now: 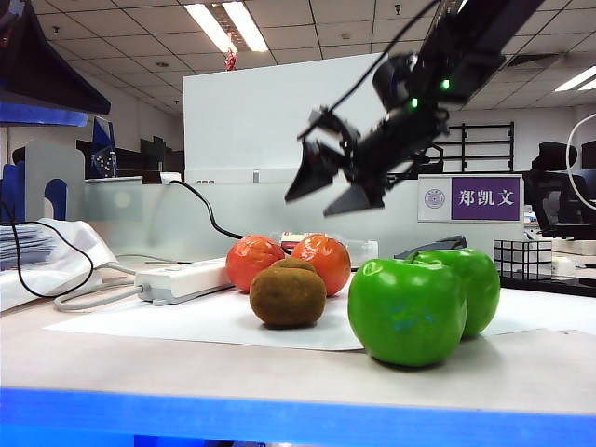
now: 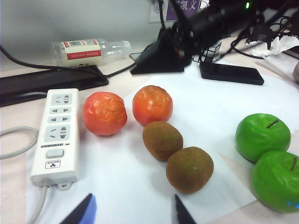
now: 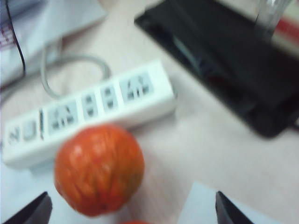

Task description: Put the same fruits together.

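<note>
Kiwis lie touching, end to side, long axes at an angle. Right gripper hangs above the tangerines, jaws apart. Left gripper: jaws apart, empty. Bottle label unreadable.

Glossy plastic-looking green apples, fuzzy matt kiwis (tangerines shiny, wrinkled), on smooth white paper.

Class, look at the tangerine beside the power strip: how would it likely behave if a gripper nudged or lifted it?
The tangerine looks round, so a nudge would probably roll it toward the power strip. Its glossy skin may slip in a loose pinch. The open right gripper hangs above it, empty; the left gripper is apart.
</note>
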Motion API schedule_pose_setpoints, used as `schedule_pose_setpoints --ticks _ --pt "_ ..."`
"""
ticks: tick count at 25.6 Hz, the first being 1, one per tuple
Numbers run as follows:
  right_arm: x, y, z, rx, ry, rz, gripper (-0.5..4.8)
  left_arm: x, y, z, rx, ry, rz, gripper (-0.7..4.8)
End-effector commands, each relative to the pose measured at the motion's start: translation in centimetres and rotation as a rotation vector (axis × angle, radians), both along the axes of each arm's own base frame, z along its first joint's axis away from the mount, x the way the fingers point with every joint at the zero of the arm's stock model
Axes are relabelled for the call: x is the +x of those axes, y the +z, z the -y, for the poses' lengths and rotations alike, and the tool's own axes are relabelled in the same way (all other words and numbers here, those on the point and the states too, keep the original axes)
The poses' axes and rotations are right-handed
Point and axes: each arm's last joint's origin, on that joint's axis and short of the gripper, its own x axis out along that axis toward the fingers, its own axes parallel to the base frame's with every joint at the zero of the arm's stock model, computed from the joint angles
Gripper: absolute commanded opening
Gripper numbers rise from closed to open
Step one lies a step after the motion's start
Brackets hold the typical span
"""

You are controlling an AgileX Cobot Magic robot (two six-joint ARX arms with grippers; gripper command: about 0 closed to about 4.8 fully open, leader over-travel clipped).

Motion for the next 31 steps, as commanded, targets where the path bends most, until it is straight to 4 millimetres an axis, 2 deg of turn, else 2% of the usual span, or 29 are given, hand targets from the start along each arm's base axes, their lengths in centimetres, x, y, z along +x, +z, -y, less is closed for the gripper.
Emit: schedule_pose_setpoints --ticks 1,4,5,6,7,8,9,10,11,12,14,16,19,21,22,24,28,31 --pt "-1.0 5.2 1.0 0.045 0.008 0.071 4.79 0.0 0.5 0.1 -0.014 -0.033 0.031 2.14" --pt "-4.0 11.5 3.2 0.153 0.123 0.150 4.79 0.0 1.3 0.2 -0.066 -0.063 0.090 2.14" --pt "-5.3 13.4 4.0 0.182 0.147 0.153 3.99 0.0 1.5 0.2 -0.088 -0.061 0.098 2.13" --pt "-7.6 15.8 4.7 0.198 0.186 0.160 1.98 0.1 1.9 0.2 -0.121 -0.058 0.121 2.03" --pt "-9.0 17.2 5.0 0.196 0.219 0.185 0.56 0.1 2.2 0.2 -0.139 -0.058 0.139 1.82" --pt "-11.5 19.3 5.7 0.166 0.241 0.241 -0.04 0.0 2.7 0.2 -0.163 -0.059 0.174 1.04" --pt "-13.1 20.6 6.2 0.136 0.224 0.280 -0.09 0.0 3.0 0.2 -0.186 -0.065 0.195 0.46" --pt "-15.8 22.6 7.0 0.093 0.189 0.338 -0.09 -0.2 3.4 0.2 -0.212 -0.071 0.216 0.12" --pt "-17.6 23.8 7.5 0.073 0.167 0.373 -0.09 -0.4 3.9 0.1 -0.234 -0.072 0.241 0.00" --pt "-20.5 25.5 8.4 0.054 0.124 0.423 -0.09 -0.8 4.5 0.0 -0.246 -0.077 0.287 -0.06" --pt "-25.3 27.7 9.9 0.012 0.039 0.505 -0.09 -2.2 5.8 -0.3 -0.263 -0.084 0.375 -0.06" --pt "-29.8 28.7 11.5 -0.045 -0.093 0.569 -0.09 -3.9 6.8 -0.8 -0.279 -0.074 0.440 -0.06" --pt "-34.1 28.6 12.9 -0.066 -0.187 0.600 -0.09 -5.7 7.3 -1.4 -0.283 -0.016 0.470 -0.06" --pt "-37.3 27.4 13.9 -0.055 -0.279 0.608 -0.09 -7.3 7.2 -2.0 -0.264 0.040 0.460 -0.06" --pt "-38.2 26.7 14.3 -0.063 -0.323 0.611 -0.09 -7.9 7.0 -2.2 -0.248 0.059 0.447 -0.06" --pt "-41.0 24.4 15.3 -0.016 -0.440 0.611 -0.09 -9.1 6.5 -2.5 -0.219 0.082 0.418 -0.06" --pt "-45.6 19.4 16.6 0.209 -0.539 0.702 -0.09 -11.3 6.6 -3.0 -0.233 0.086 0.472 -0.06" --pt "-48.4 14.6 17.7 0.363 -0.665 0.741 -0.09 -12.0 6.3 -3.4 -0.233 0.222 0.443 -0.06"
